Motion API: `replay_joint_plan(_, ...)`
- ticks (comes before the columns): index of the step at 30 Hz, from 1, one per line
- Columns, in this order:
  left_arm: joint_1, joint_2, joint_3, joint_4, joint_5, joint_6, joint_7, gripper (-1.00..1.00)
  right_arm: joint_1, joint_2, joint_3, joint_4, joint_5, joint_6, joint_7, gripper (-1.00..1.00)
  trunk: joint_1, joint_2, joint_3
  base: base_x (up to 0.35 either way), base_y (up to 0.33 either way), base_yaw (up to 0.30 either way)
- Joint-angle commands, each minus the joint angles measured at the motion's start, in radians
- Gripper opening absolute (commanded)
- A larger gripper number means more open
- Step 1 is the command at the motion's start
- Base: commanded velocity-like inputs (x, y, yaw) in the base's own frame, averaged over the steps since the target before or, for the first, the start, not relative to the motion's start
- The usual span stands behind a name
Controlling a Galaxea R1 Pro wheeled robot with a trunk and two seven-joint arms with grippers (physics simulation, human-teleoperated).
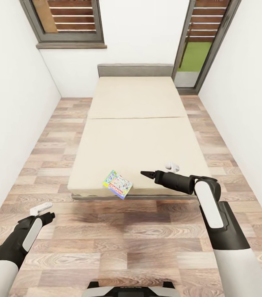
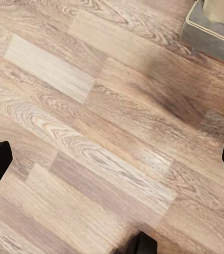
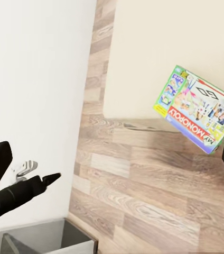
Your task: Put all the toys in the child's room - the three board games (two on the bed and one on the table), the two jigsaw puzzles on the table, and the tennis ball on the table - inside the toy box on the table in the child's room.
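Head view, L to R: left gripper [image 1: 48, 210] hangs low over the wood floor [image 1: 118, 243], fingers spread w/ nothing between. Board game [image 1: 118, 184], green-bordered w/ red logo, overhangs the near edge of the bed [image 1: 139, 123], tilted. Right gripper [image 1: 146, 175] sits just beside it over the mattress, apart from it; jaws wide, empty.

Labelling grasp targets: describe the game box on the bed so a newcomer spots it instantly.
Find the cream bed between the white walls. At its near edge, overhanging the wood floor, lies a flat board game box. It is the bed's one colourful item: green border, red "MY MONOPOLY" strip.
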Motion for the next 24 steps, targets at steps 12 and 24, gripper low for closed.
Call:
replay_joint_plan(12,0.0,0.002,0.0,-0.002,0.011,0.004,0.008,1.0,0.029,-0.002,-0.002,0.002,0.041,0.005,0.003,1.0,0.001,-0.002,0.019,0.0,0.0,0.0)
replay_joint_plan(24,0.0,-0.001,-0.002,0.021,0.01,-0.037,0.008,1.0,0.057,-0.014,-0.005,0.001,0.061,0.005,0.005,1.0,0.001,-0.002,0.039,0.0,0.0,0.0)
